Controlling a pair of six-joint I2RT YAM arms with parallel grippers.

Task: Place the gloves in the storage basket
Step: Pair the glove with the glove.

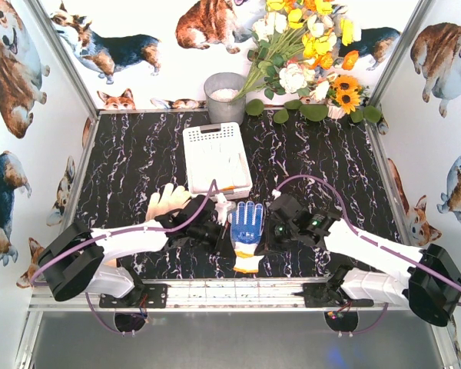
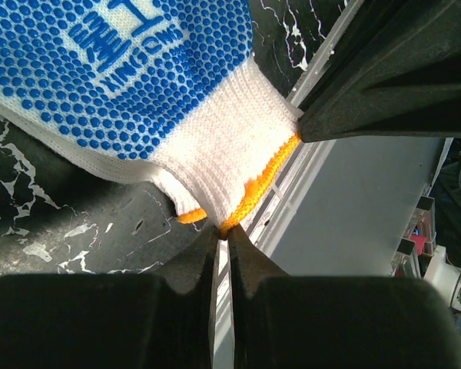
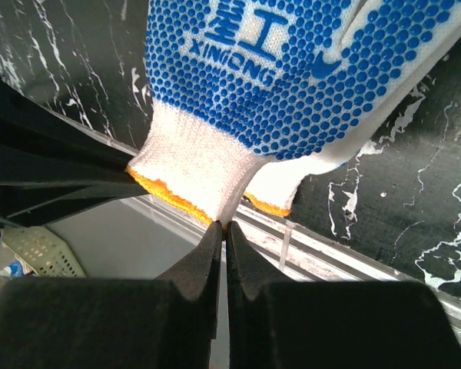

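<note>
Left gripper [image 2: 223, 229]: jaws closed, pinching orange cuff hem of blue glove [image 1: 247, 231] at near edge | right gripper [image 3: 223, 225]: clamped on same cuff from right, likely so it lifts held at two points | basket [image 1: 188, 157]: far centre, white gloves [image 1: 221, 163] inside | cream glove [image 1: 165, 201]: near-left of basket, not yet stowed

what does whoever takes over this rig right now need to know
Left gripper: shut on the orange-trimmed cuff of the white knit glove with the blue-dotted palm.
Right gripper: shut on the same cuff, other side.
That glove sits near the front edge of the black marbled table, short of the white perforated plastic storage basket.
Done: white gloves lie in the basket, count unclear.
Left: basket the blue-dotted glove, then the pale yellow glove on the table, front-left of the basket.
</note>
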